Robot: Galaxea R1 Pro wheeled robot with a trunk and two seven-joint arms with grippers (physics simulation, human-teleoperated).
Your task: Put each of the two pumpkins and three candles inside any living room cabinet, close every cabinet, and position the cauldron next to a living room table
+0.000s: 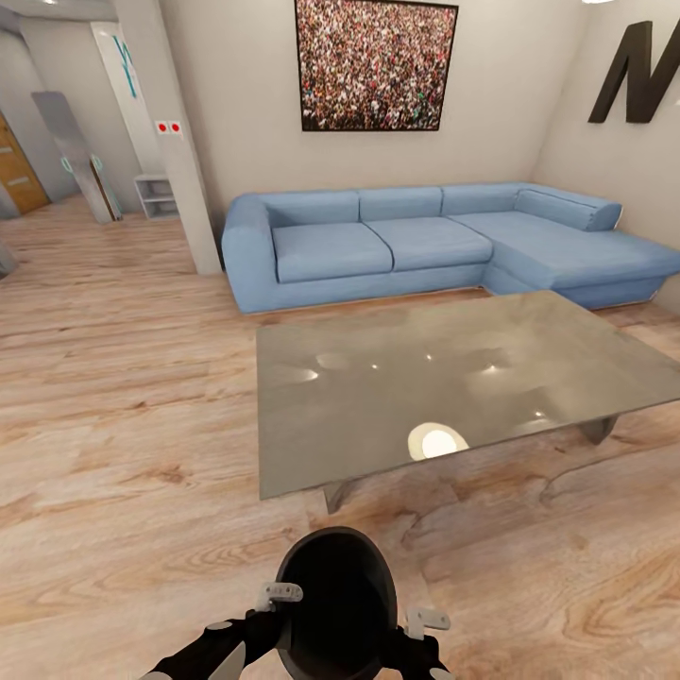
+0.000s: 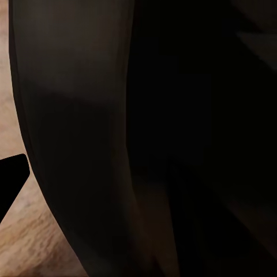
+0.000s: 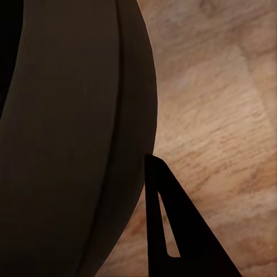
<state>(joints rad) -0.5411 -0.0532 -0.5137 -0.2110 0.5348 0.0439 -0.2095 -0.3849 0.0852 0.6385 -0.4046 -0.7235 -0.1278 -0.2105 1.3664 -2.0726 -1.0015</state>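
In the head view the cauldron point(image 1: 337, 604) sits low at the bottom edge, its black mouth turned toward the camera, held up between the two arms just short of the near edge of the grey coffee table point(image 1: 453, 378). The left gripper point(image 1: 274, 597) presses a pale finger against the pot's left flank and the right gripper point(image 1: 423, 623) does the same on the right flank, so the pot lies between the two grippers rather than inside either one's jaws; whether each pair of jaws is spread or closed cannot be told from here. Beyond the table stand a blue corner sofa point(image 1: 416, 236), a framed crowd picture point(image 1: 373, 64) on the wall, and the plank wood floor point(image 1: 123, 406) running off to the left. The left wrist view adds the closeness: the cauldron's dark curved wall point(image 2: 144, 138) sits hard up against the camera, with one black finger tip point(image 2: 11, 179) at the edge, a thin strip of floor behind it. The right wrist view gives the other flank, the pot's rounded side point(image 3: 69, 144) with a seam line, one dark finger point(image 3: 173, 242) just beside it, and open floor point(image 3: 219, 86) beyond.
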